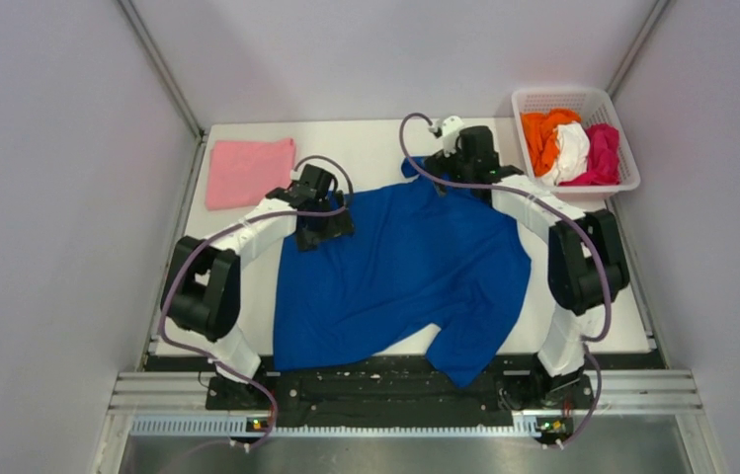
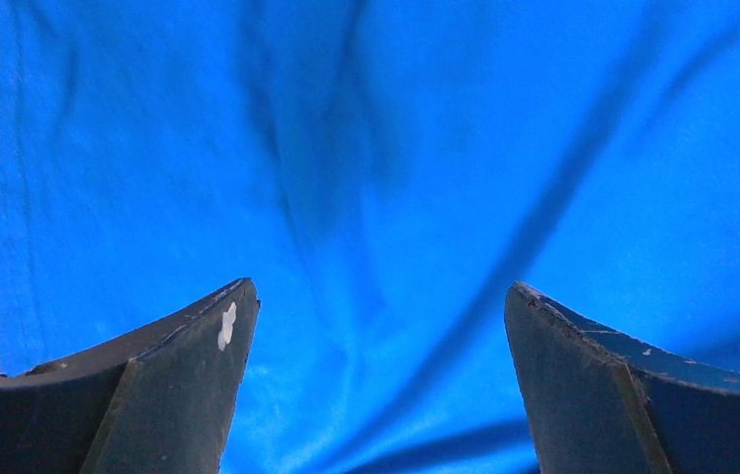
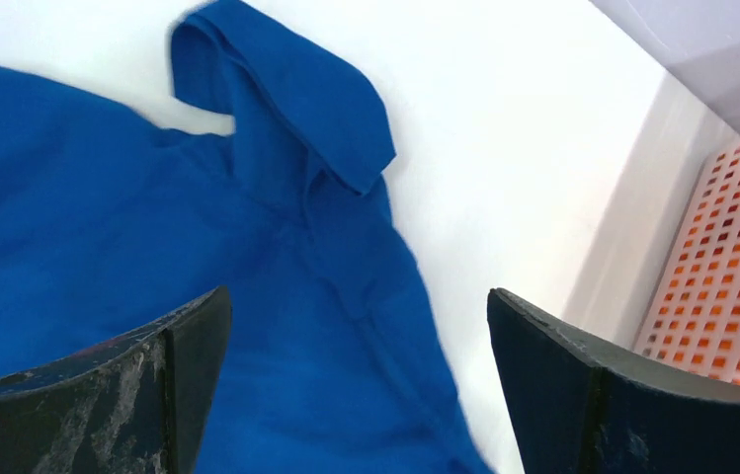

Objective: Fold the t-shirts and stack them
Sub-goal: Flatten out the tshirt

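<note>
A royal-blue t-shirt lies spread over the middle of the white table, one sleeve hanging over the near edge. Its print does not show. My left gripper hovers over the shirt's far-left corner; in the left wrist view its jaws stand wide apart over wrinkled blue cloth, open with nothing between them. My right gripper is at the shirt's far edge. The right wrist view has its fingers spread open above a folded-over blue flap. A folded pink t-shirt lies at the far left.
A white lattice basket at the far right corner holds orange, white and magenta t-shirts. Its wall shows in the right wrist view. Enclosure walls rise close on both sides. A metal rail runs along the near edge.
</note>
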Controlling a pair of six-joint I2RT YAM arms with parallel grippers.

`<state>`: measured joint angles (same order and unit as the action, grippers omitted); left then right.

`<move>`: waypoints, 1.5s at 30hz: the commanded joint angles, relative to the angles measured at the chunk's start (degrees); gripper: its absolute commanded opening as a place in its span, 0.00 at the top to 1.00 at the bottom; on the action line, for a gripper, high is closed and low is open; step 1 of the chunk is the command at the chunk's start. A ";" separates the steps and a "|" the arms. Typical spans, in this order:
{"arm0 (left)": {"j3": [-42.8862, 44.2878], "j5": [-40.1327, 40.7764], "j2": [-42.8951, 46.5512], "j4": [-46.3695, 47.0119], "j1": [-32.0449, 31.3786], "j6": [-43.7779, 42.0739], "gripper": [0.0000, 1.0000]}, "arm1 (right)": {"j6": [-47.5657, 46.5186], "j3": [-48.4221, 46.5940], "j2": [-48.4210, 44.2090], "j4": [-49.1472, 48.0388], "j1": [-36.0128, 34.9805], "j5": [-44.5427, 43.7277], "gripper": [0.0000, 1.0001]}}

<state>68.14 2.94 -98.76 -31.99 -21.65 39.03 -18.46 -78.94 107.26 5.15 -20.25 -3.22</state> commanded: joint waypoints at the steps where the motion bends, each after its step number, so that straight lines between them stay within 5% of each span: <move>1: 4.76 -0.05 -7.84 5.36 4.05 -0.88 0.01 | -10.76 -6.19 6.68 -2.47 0.94 -1.18 0.01; 11: 9.68 1.79 -15.67 2.10 9.56 -0.50 0.02 | -19.11 -16.04 19.73 1.92 0.98 -2.98 0.01; 23: 9.96 4.73 -16.09 -1.02 11.78 -2.35 0.02 | -9.72 -27.61 27.48 -10.20 4.74 -21.59 0.01; 31: 10.19 5.76 -15.59 -2.29 11.89 -3.26 0.02 | -1.36 -43.97 33.44 -2.21 9.31 -24.16 0.01; 38: 10.19 4.36 -14.34 -1.89 11.89 -3.38 0.02 | 2.86 -42.72 28.68 1.46 9.17 -10.62 0.01; 45: 10.59 3.15 -13.47 -1.61 11.94 -4.19 0.02 | 14.75 -25.72 17.85 1.19 9.17 15.64 0.01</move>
<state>78.87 6.66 -112.42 -30.59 -10.59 35.88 -13.56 -111.61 134.58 6.81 -10.52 -6.37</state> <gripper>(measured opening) 0.981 0.986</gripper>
